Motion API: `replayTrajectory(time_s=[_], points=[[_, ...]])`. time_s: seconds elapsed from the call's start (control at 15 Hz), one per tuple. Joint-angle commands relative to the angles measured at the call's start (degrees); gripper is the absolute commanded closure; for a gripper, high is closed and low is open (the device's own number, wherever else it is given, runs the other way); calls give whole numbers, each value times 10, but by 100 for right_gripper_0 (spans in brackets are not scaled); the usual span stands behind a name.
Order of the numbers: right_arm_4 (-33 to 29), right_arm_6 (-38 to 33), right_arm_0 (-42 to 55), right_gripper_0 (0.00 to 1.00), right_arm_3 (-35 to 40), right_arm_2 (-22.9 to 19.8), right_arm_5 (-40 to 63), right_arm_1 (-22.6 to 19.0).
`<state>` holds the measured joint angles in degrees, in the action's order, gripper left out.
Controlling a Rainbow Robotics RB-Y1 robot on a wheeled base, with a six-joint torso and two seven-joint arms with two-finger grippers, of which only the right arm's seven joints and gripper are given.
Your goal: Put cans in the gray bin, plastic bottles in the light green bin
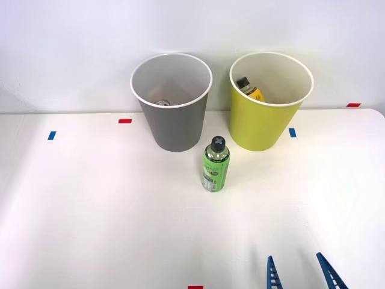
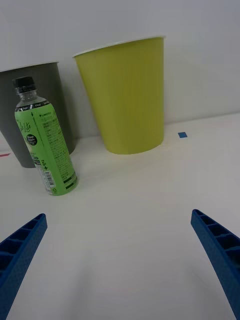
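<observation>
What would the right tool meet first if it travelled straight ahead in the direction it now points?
Probably the light green bin: in the wrist view it stands almost dead ahead of the open right tool. The green bottle stands off to one side and would likely be missed, though depth is hard to judge.

The green bottle (image 2: 44,145) carries a green label (image 2: 47,150) crowded with small print, a dark round emblem near its upper part and a white barcode patch low on its side, but none of the wording can be made out for certain. The yellow label on the bottle (image 1: 249,89) inside the light green bin (image 1: 264,120) shows no readable text.
</observation>
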<state>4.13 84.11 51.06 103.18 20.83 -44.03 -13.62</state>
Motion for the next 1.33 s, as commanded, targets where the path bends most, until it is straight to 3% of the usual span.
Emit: replayTrajectory(time_s=[0.07, 1.33], points=[[0, 0, 0, 0, 0, 0, 0, 0], [0, 0, 0, 0, 0, 0, 0, 0]])
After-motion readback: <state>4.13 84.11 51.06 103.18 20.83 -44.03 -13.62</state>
